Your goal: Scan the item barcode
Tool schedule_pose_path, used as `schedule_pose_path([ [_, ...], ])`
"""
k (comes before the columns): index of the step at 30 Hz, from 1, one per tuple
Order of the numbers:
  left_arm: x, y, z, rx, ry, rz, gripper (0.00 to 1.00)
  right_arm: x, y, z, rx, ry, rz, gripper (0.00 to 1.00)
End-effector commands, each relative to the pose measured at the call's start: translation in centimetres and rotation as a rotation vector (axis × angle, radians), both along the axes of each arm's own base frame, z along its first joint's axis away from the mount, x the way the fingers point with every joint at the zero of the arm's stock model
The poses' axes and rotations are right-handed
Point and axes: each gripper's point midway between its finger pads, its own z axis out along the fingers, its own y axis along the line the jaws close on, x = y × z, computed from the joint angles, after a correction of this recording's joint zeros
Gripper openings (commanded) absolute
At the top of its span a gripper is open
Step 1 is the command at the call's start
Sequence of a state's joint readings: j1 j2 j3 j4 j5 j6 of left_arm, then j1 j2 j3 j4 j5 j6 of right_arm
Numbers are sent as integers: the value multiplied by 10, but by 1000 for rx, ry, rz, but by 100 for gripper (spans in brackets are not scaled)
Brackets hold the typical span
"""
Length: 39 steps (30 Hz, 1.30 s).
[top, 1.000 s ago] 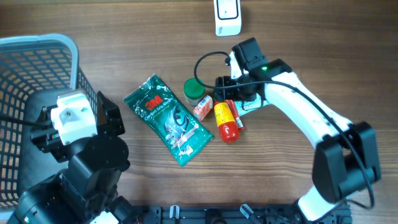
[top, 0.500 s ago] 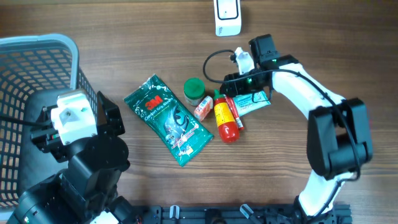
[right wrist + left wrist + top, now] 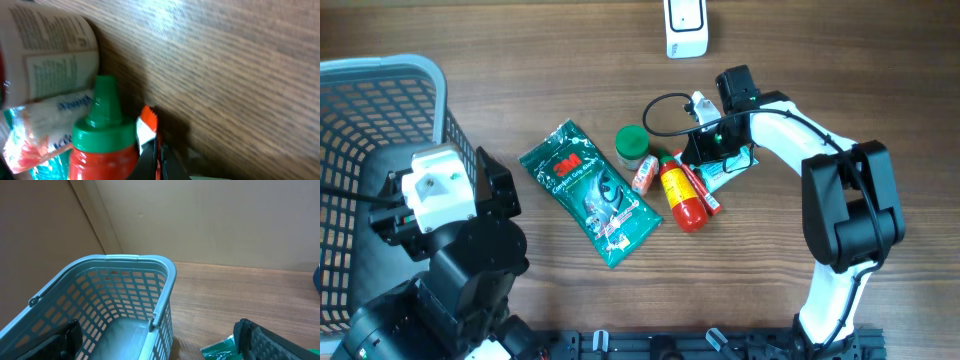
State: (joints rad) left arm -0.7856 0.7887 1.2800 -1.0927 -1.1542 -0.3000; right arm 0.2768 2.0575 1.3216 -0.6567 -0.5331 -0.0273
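My right gripper is down among the pile of items at mid table. In the right wrist view its jaws are shut on the edge of a thin red and white packet. That packet lies right beside a red sauce bottle with a green cap. A white scanner stands at the far edge. My left gripper hangs open above the basket rim, nothing between its fingers.
A blue-grey basket fills the left side. A green 3M pouch, a green-lidded jar, an orange and white sachet and a teal and white packet crowd around the bottle. A black cable loops behind the right wrist.
My right gripper has shut on the red and white packet. Its wrist turned and dropped toward the bottle, and the bottle and packet shifted slightly. The left arm stayed still.
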Motion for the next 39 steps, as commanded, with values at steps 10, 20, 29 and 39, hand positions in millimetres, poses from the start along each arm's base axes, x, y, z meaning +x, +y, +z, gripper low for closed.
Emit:
schedule_pose_path([
  [10, 0, -1, 0, 5, 2, -6, 100, 11, -43, 144, -118, -244, -347, 4],
  [20, 0, -1, 0, 5, 2, -6, 100, -72, -14, 43, -252, -29, -289, 43],
  [29, 0, -1, 0, 5, 2, -6, 100, -111, 60, 7, -145, 45, -45, 40],
  [39, 0, -1, 0, 5, 2, -6, 100, -65, 7, 6, -235, -22, -188, 43],
])
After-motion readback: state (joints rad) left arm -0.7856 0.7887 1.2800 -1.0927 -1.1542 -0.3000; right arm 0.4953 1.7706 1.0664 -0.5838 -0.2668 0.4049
